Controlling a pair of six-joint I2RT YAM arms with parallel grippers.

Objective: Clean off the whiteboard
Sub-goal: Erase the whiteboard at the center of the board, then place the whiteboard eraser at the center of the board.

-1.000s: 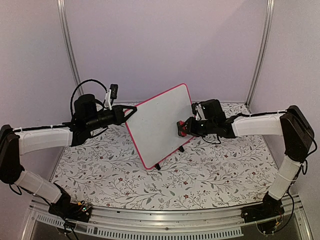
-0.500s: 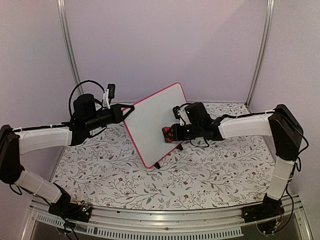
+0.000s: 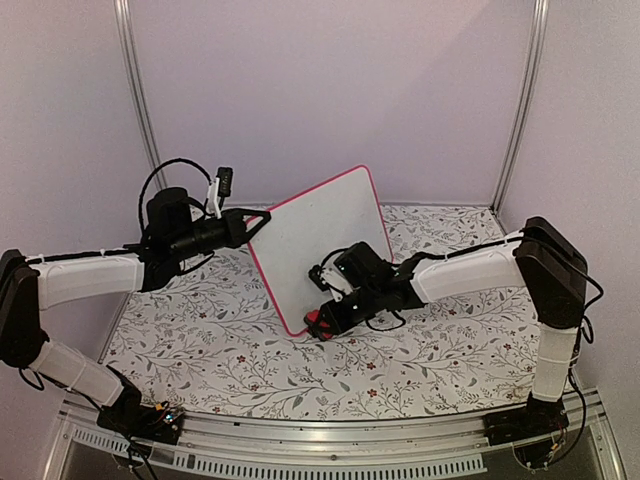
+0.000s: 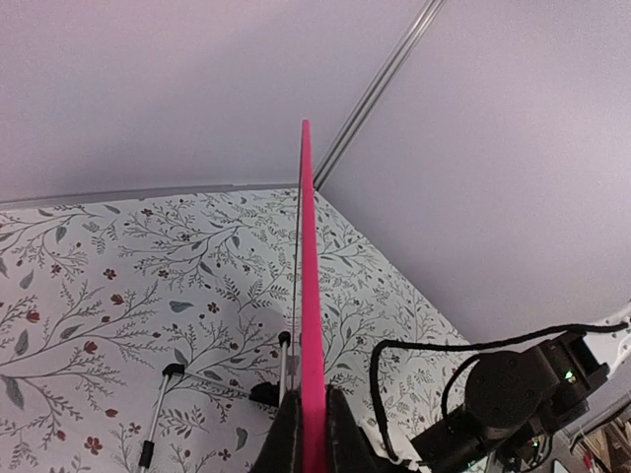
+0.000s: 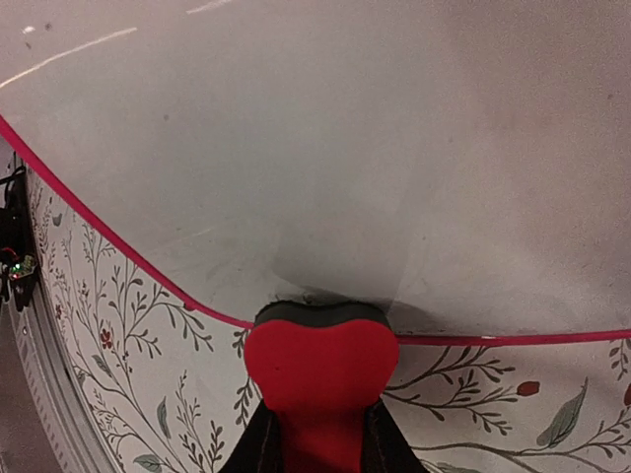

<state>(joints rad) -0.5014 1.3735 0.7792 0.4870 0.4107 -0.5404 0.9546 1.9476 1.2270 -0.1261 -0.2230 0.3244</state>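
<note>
Clenching left claw (image 3: 262, 222) on the whiteboard (image 3: 320, 240) left edge, tilted over floral counter (image 3: 220, 350), long axis rising far-right, blank face toward right arm. Grasping red heart-shaped eraser (image 5: 320, 355) in right claw (image 3: 322, 320), pressing lower corner.

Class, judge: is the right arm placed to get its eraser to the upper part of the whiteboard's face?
Probably yes. The eraser in the right gripper touches the whiteboard near its lower edge, and nothing covers the face above; the left gripper clamps only the side edge.
</note>
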